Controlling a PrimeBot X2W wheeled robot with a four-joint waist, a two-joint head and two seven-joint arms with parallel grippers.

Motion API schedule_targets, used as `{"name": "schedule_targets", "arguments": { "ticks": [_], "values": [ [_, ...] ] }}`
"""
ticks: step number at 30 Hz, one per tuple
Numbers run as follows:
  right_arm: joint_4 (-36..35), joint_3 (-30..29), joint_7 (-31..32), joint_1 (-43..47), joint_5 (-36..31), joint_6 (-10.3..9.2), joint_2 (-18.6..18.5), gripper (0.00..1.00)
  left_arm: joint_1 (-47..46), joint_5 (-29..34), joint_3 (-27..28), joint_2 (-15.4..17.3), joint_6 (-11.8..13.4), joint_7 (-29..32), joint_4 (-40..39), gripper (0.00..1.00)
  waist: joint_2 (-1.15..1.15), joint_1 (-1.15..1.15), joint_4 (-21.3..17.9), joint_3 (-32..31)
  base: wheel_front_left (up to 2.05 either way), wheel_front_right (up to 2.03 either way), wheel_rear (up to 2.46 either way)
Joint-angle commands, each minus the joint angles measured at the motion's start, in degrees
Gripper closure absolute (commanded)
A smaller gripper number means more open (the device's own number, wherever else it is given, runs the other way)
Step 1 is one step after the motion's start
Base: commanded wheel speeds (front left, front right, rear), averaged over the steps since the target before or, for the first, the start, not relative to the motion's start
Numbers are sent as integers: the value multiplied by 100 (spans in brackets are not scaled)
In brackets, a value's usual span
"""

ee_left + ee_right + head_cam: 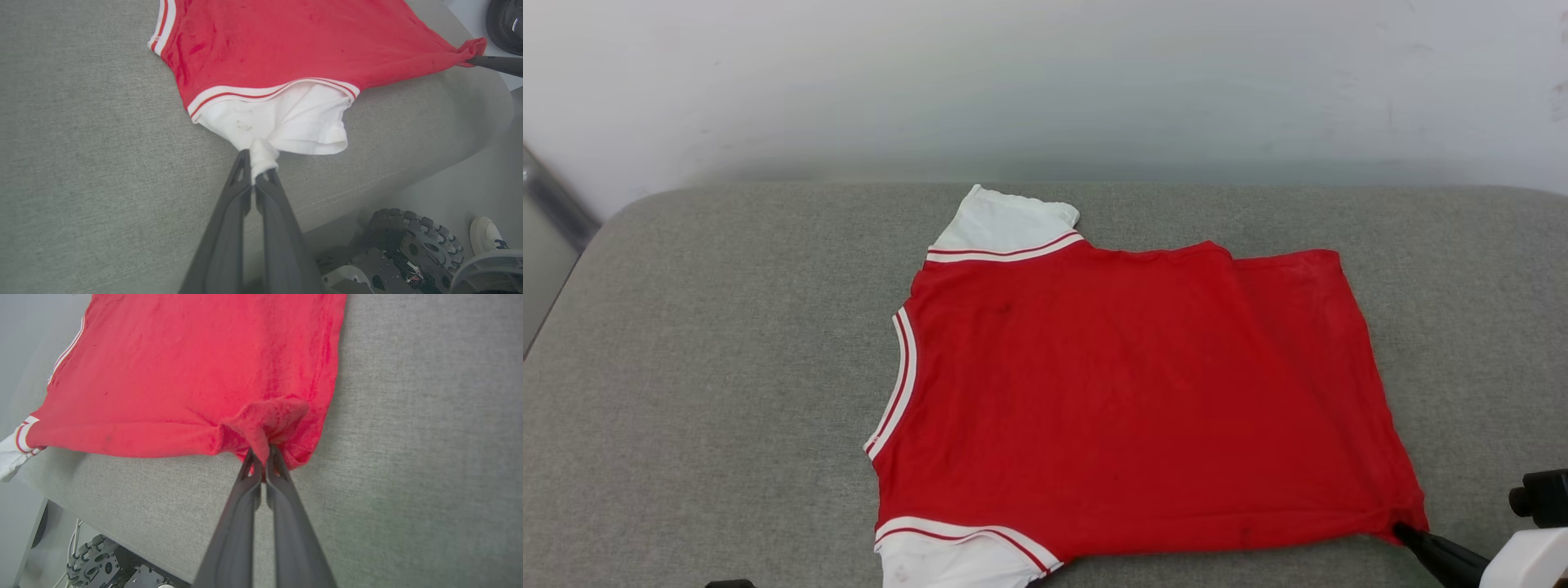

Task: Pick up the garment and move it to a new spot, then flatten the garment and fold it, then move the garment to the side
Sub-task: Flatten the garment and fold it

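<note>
The left gripper [258, 165] is clamped tight on a pinch of white cloth in the middle of the left wrist view. That cloth is the corner of the near white sleeve [294, 122], which is drawn out into a point toward the dark fingers. The right gripper [262, 454] is closed as well, biting a bunched corner of the red hem at the centre of the right wrist view, with the cloth puckered just above its tips. In the head view this gripper pokes in from the lower right corner, its tip touching the shirt's lower right corner.

Between the two grips the red jersey T-shirt [1127, 392] lies spread flat on a grey fabric cushion [703, 367]. It takes up the middle of the head view and reaches down to the bottom edge. It lies sideways, with the striped neckline [900, 384] to the left of the frame and the hem to the right, plain red side up (a few dark specks show on it). The far white sleeve [1005, 220] sticks out at the top, toward the pale wall [1045, 82]. Red-and-white striped bands edge both sleeves.

At the lower right of the left wrist view, past the cushion's edge, there is a knobby black wheel [408, 245] with a white shoe [484, 234] just beside it
</note>
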Motion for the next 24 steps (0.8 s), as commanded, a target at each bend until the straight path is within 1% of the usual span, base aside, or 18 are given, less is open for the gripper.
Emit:
{"name": "schedule_targets", "arguments": {
  "ticks": [1,6,12,17,20,21,24],
  "values": [
    [-81,-96,48,92,-45,-4,27,100,52,-15,25,1,23,-59,-33,100,0,1,-4,16,0,0,0],
    [-413,-474,288,163,-177,-4,150,100,-171,91,179,-39,-13,-251,-101,100,0,1,-30,134,0,0,0],
    [-777,-835,596,-42,-255,-4,317,100,-675,191,448,-23,-177,-451,3,100,0,1,-48,408,0,0,0],
    [-970,-1091,839,-333,-372,-4,421,100,-1248,258,617,-79,-338,-414,147,100,0,1,-62,724,0,0,0],
    [-998,-1058,1050,-545,-586,-4,421,100,-1585,258,620,-187,-470,-322,384,100,0,1,-75,883,0,0,0],
    [-998,-1058,1050,-545,-586,-4,421,100,-1585,258,620,-187,-470,-322,384,100,0,1,-75,883,0,0,0],
    [-880,-1026,1225,-835,-770,-4,505,100,-1930,273,551,-291,-651,-218,706,100,0,1,-99,1056,0,0,0]
  ]
}}
